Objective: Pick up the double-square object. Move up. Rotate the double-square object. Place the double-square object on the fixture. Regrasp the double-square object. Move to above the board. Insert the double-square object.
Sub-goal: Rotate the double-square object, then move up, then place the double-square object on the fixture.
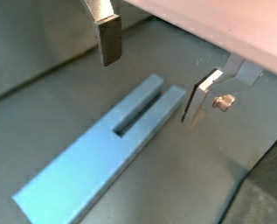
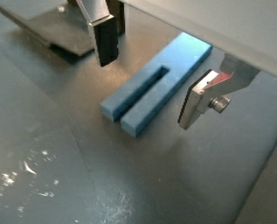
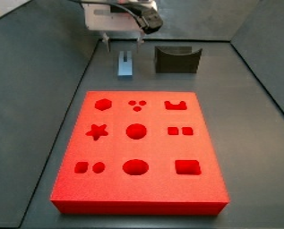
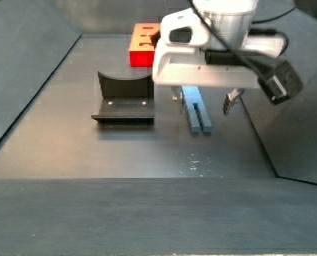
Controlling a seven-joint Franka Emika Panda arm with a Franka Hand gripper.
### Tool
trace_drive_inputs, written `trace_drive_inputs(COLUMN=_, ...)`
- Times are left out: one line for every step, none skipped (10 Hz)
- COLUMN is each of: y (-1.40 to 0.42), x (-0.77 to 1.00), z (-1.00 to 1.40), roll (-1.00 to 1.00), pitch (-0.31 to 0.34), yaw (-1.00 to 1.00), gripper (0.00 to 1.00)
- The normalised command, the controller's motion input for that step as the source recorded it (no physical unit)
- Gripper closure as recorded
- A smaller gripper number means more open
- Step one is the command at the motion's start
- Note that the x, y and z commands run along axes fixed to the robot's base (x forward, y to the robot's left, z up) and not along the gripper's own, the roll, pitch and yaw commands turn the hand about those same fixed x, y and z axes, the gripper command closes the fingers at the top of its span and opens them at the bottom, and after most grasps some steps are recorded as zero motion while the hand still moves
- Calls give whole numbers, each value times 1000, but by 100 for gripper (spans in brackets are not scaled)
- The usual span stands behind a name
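One blue bar, the double-square object (image 2: 155,85), lies flat on the grey floor just beside the fixture (image 3: 176,59) and beyond the far end of the board (image 3: 138,143), with a long slot running down its top face. It looks to me rigid, light and smooth-sided, so I'd pinch it across its narrow width near the middle. Above it hangs the gripper (image 1: 152,72), spread wide and empty, its fingers (image 2: 106,42) straddling the bar without touching.
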Motion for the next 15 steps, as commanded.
trace_drive_inputs(y=12, x=42, z=-535, roll=-57, pitch=-39, yaw=-12, gripper=0)
trace_drive_inputs(y=12, x=39, z=-410, roll=-63, pitch=-41, yaw=-7, gripper=0)
trace_drive_inputs(y=11, x=35, z=-248, roll=-69, pitch=-49, yaw=-1, gripper=0)
trace_drive_inputs(y=10, x=34, z=-168, roll=-71, pitch=-57, yaw=2, gripper=0)
trace_drive_inputs(y=0, x=0, z=0, roll=0, pitch=0, yaw=0, gripper=100)
trace_drive_inputs(y=0, x=0, z=833, roll=0, pitch=0, yaw=0, gripper=100)
trace_drive_inputs(y=-2, x=-13, z=813, roll=-1, pitch=10, yaw=0, gripper=100)
trace_drive_inputs(y=-1, x=-30, z=720, roll=-1, pitch=30, yaw=-2, gripper=100)
trace_drive_inputs(y=5, x=-15, z=550, roll=5, pitch=46, yaw=-8, gripper=100)
trace_drive_inputs(y=7, x=-15, z=452, roll=9, pitch=53, yaw=-10, gripper=100)
trace_drive_inputs(y=10, x=-17, z=251, roll=20, pitch=53, yaw=-14, gripper=100)
trace_drive_inputs(y=0, x=0, z=1000, roll=0, pitch=0, yaw=0, gripper=100)
trace_drive_inputs(y=0, x=-3, z=1000, roll=6, pitch=10, yaw=-3, gripper=100)
trace_drive_inputs(y=1, x=-9, z=1000, roll=9, pitch=15, yaw=-4, gripper=100)
trace_drive_inputs(y=3, x=-17, z=1000, roll=18, pitch=21, yaw=-7, gripper=100)
